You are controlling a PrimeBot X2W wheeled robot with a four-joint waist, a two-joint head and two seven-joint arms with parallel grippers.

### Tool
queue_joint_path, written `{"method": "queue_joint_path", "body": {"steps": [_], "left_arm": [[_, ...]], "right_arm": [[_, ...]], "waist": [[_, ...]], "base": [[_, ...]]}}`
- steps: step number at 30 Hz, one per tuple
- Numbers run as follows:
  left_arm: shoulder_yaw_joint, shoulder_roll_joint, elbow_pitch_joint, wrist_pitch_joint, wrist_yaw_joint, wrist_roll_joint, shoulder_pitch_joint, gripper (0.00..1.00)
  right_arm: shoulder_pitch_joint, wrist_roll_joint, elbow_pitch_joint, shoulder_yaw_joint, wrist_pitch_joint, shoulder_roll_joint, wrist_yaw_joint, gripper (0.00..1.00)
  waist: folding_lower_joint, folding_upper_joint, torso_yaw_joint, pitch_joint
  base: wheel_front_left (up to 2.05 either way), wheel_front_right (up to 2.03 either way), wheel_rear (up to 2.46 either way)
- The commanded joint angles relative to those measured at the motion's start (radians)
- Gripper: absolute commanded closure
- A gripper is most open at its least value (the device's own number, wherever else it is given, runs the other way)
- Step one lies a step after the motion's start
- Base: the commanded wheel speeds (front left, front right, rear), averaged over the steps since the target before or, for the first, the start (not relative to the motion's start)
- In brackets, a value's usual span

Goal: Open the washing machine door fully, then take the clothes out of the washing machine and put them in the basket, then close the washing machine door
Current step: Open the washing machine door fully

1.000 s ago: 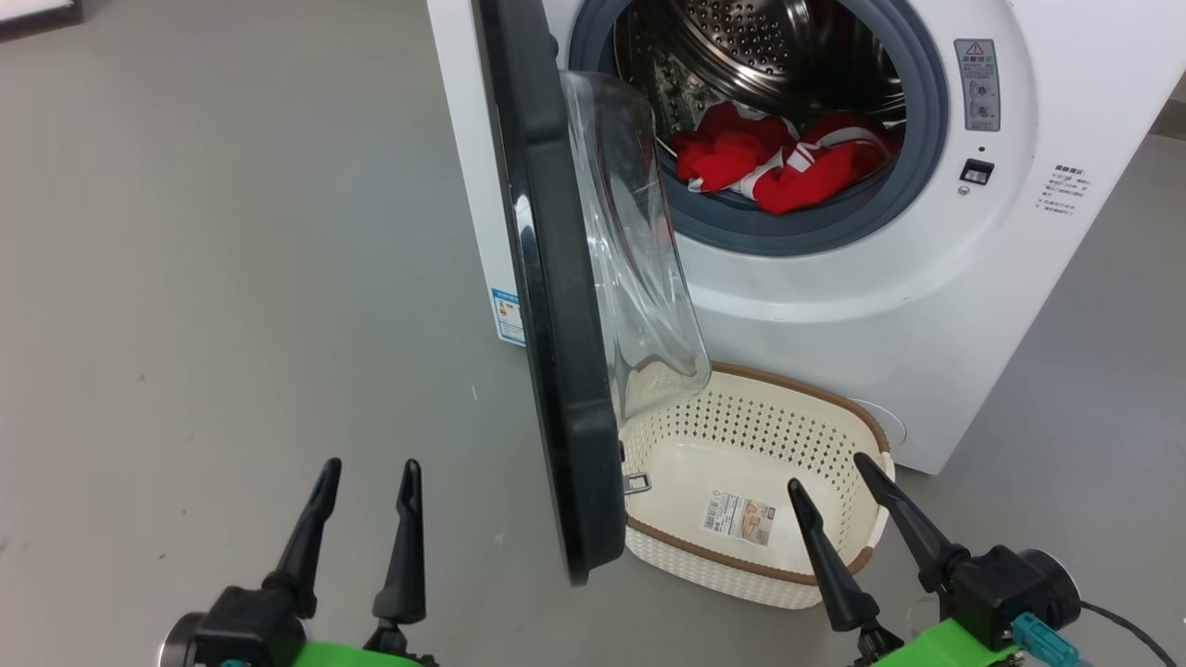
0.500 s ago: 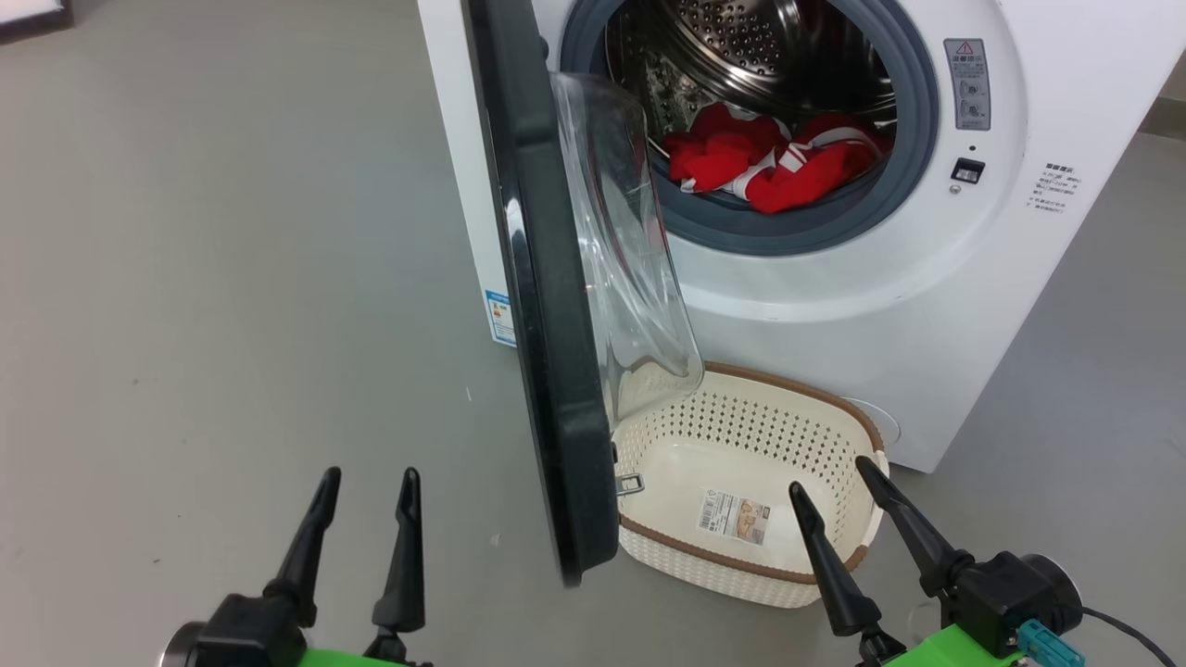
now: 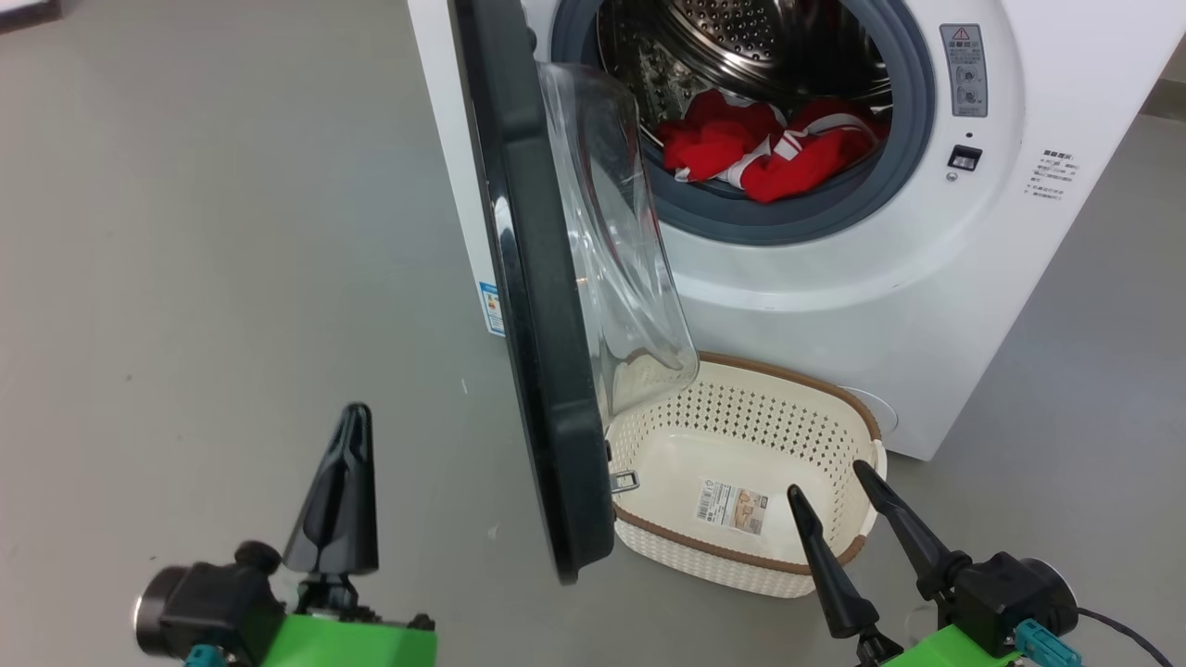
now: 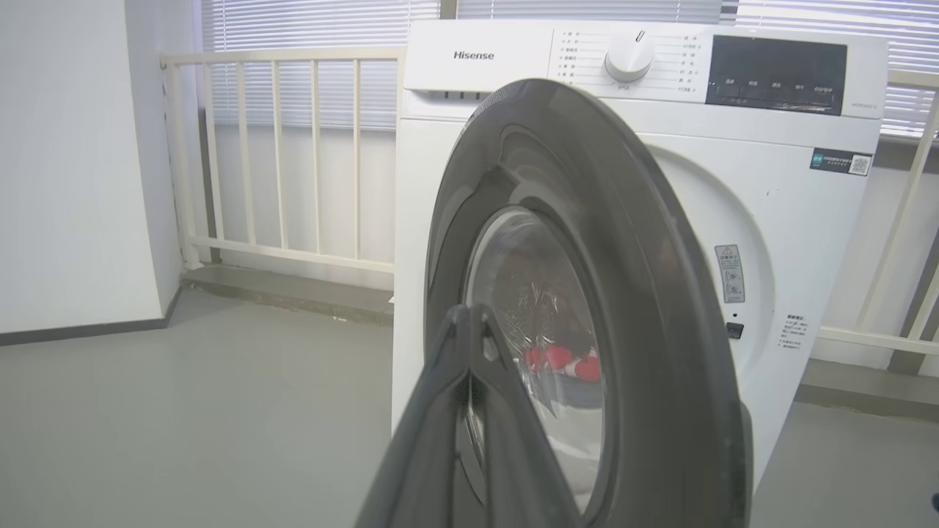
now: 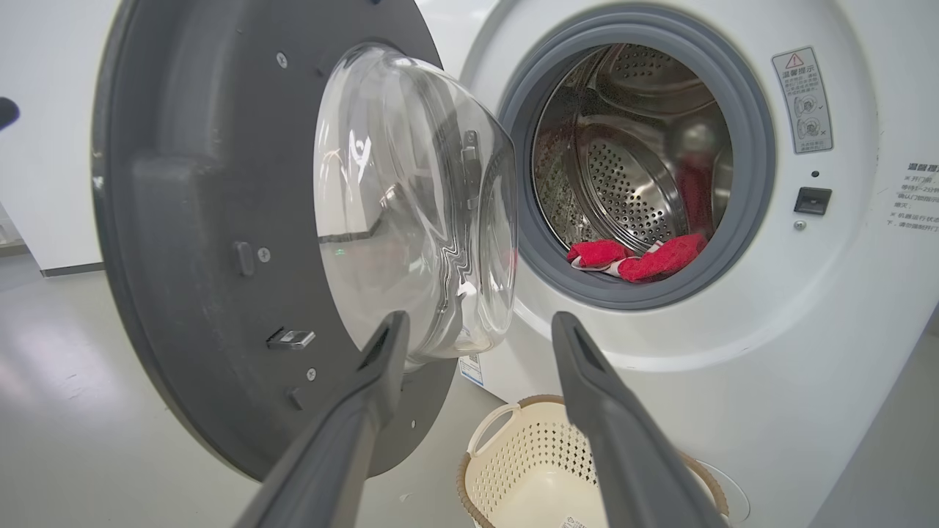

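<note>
The white washing machine (image 3: 834,306) stands ahead with its door (image 3: 537,324) swung out edge-on toward me, the clear glass bowl (image 3: 611,232) bulging to the right. Red clothes (image 3: 760,148) with white stripes lie at the drum's front lip. The cream basket (image 3: 760,421) sits empty on the floor below the opening. My left gripper (image 3: 355,417) is shut on nothing, left of the door's lower rim and apart from it; in its wrist view its joined fingertips (image 4: 466,317) point at the door's outer face (image 4: 631,293). Over the basket's near right corner my right gripper (image 3: 825,479) is open and empty.
Grey floor (image 3: 232,278) spreads wide to the left of the door. A metal latch hook (image 3: 625,481) juts from the door's inner side above the basket. A white railing (image 4: 279,147) and a white wall (image 4: 73,183) stand behind and left of the machine.
My left gripper has shut its fingers and risen in the head view. The head camera has shifted a little. Door, clothes, basket and right gripper keep their places.
</note>
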Motion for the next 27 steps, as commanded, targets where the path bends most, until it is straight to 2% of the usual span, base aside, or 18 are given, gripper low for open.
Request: {"method": "queue_joint_path", "body": {"steps": [1, 15, 21, 27], "left_arm": [[0.031, 0.011, -0.049, -0.003, 0.011, 0.010, -0.047, 1.00], [-0.041, 0.002, -0.259, 0.017, 0.012, 0.043, -0.125, 1.00], [-0.109, -0.002, -0.302, 0.056, -0.013, 0.041, -0.143, 1.00], [-0.190, -0.006, -0.272, 0.109, -0.050, 0.026, -0.158, 1.00]], "right_arm": [[-0.031, 0.006, -0.021, 0.025, -0.006, 0.001, 0.006, 0.00], [-0.041, 0.007, -0.017, 0.045, -0.006, 0.001, 0.006, 0.00], [-0.045, 0.004, -0.015, 0.042, -0.006, 0.001, 0.006, 0.00], [-0.049, 0.004, -0.013, 0.040, -0.006, 0.001, 0.006, 0.00]], "waist": [[0.0000, -0.0001, -0.002, 0.001], [0.0000, -0.0001, -0.028, 0.009], [0.0000, -0.0001, -0.035, 0.015], [0.0000, -0.0001, -0.040, 0.017]], "base": [[0.00, 0.00, 0.00], [0.00, 0.00, 0.00], [0.00, 0.00, 0.00], [0.00, 0.00, 0.00]]}}
